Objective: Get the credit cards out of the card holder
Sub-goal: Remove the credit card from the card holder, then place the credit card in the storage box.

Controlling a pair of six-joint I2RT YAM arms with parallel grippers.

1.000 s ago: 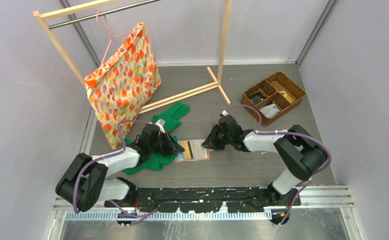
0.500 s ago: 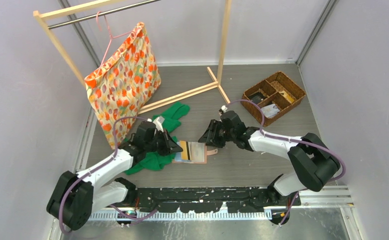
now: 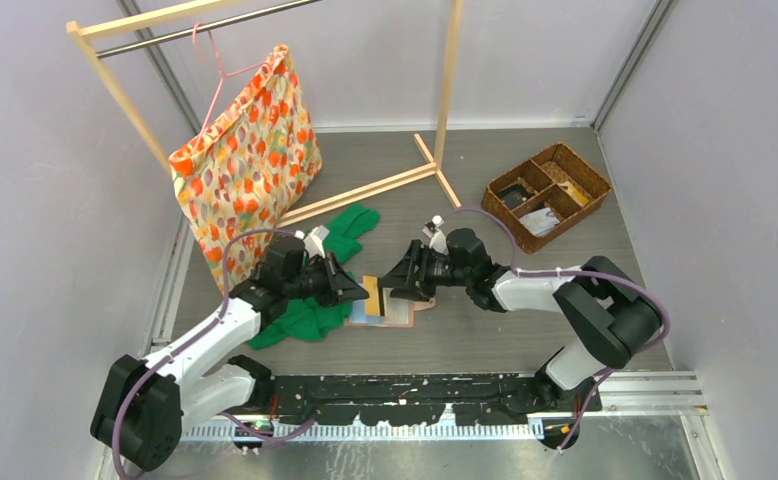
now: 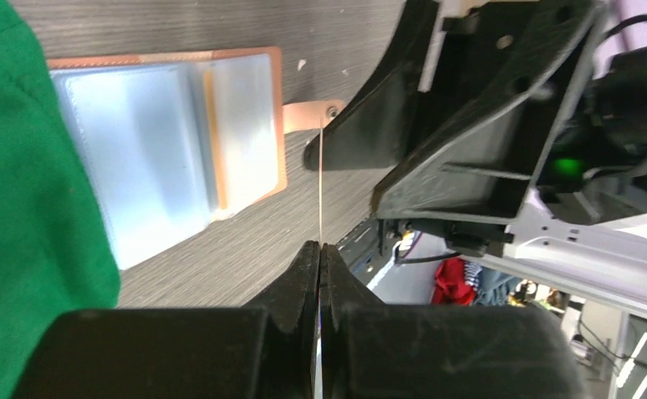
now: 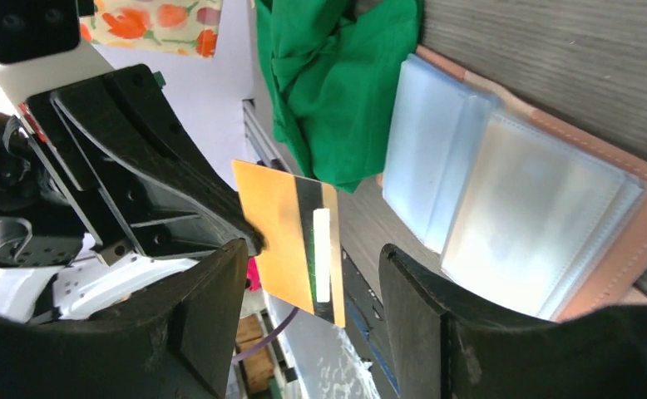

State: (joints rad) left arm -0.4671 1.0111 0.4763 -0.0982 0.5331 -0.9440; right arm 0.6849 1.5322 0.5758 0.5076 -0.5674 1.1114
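Note:
The salmon-pink card holder lies open on the table, its pale blue-grey sleeves facing up and its snap tab sticking out to the side. My left gripper is shut on an orange credit card with a black stripe and holds it above the holder's left half. In the left wrist view the card shows edge-on above the closed left gripper. My right gripper faces it, open, and the card's free end sits just beyond the right gripper's fingertips.
Green cloth lies under the left arm, against the holder's left edge. A brown wicker basket with compartments stands at the back right. A wooden clothes rack with a floral bag fills the back left.
My right gripper has opened wide and moved left until its fingers are close to the card. The left gripper has raised the orange card off the holder, staying shut.

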